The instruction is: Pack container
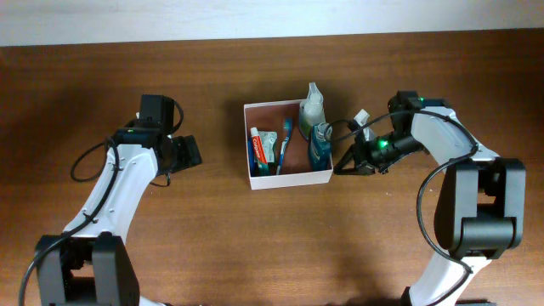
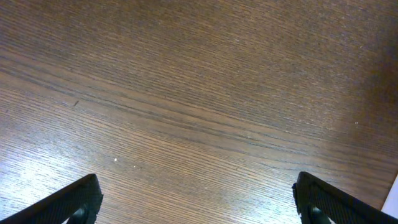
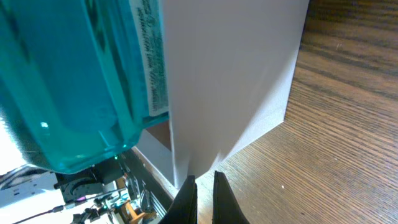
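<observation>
The container [image 1: 289, 179], a square white box with a pinkish-brown inside, sits mid-table. It holds a toothpaste tube [image 1: 265, 146], a blue toothbrush [image 1: 286, 140], a teal mouthwash bottle [image 1: 320, 143] and a pale green bottle [image 1: 312, 104] leaning at its far right corner. My right gripper [image 1: 342, 167] is shut and empty, its tips right by the box's front right corner. In the right wrist view the fingers [image 3: 204, 180] sit just below the white wall [image 3: 230, 74], beside the teal bottle [image 3: 68, 81]. My left gripper [image 1: 189, 151] is open and empty over bare wood [image 2: 199, 193], left of the box.
The dark wooden table [image 1: 255, 246] spreads round the box. A pale strip runs along the far edge [image 1: 255, 17]. Cables hang from both arms.
</observation>
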